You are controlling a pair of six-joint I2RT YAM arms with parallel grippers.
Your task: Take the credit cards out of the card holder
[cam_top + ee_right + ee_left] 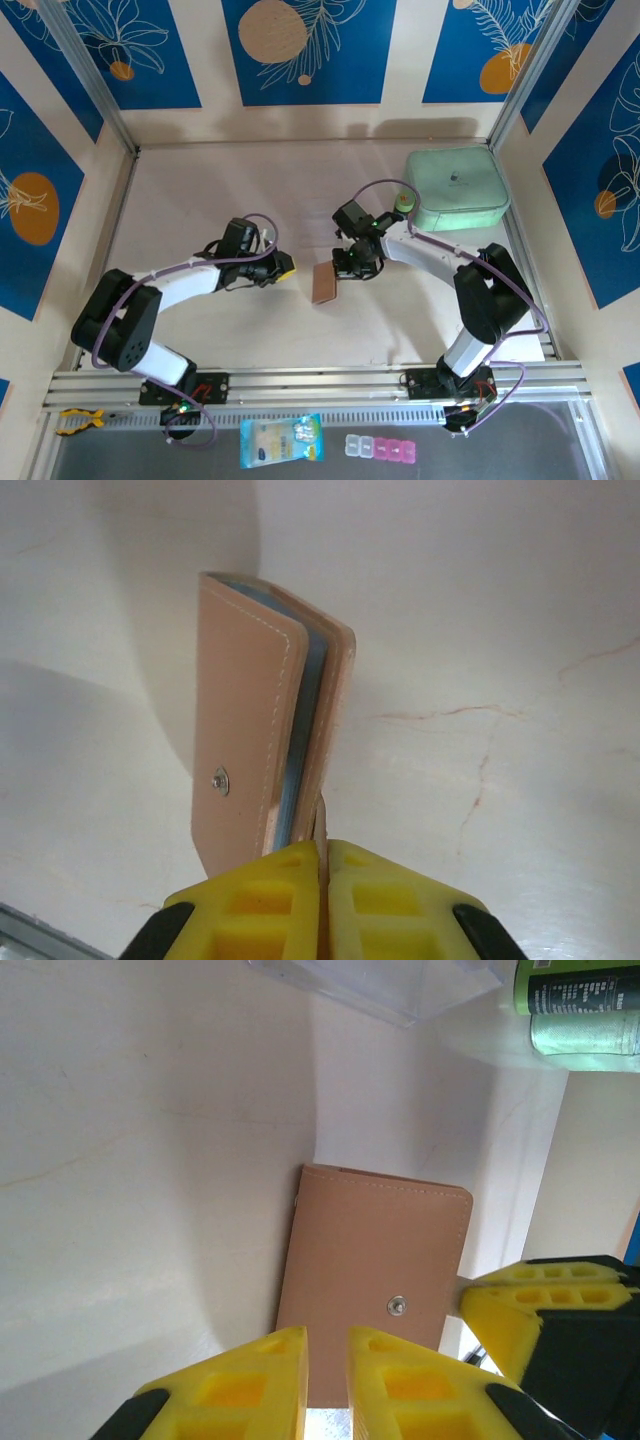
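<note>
While the right gripper [322, 865] is pinching the thin closing strap of the card holder [260, 720] between fully closed fingers, we are recording the holder as held up on edge about midway between the two arms. We are unable to say whether its far end is touching the surface [200, 200]. Its tan covers are standing slightly apart, and pale blue-grey layers are showing in the gap. We are unable to tell whether these are pockets or the credit cards themselves. The snap stud [219, 779] is sitting bare on the outer cover, so we are judging the fastening to be undone.

The left gripper [327, 1375] is facing the holder's outer cover from close by, its fingers parted by a narrow gap with nothing between them, as far as we are able to see. From above it is appearing just short of the holder, not touching it.

We are finding no card lying loose on the surface and none in either gripper. We are therefore rating the task as being at an early stage. The holder is secured and partly opened, while the spreading of the covers and the drawing out of every card are outstanding.
</note>
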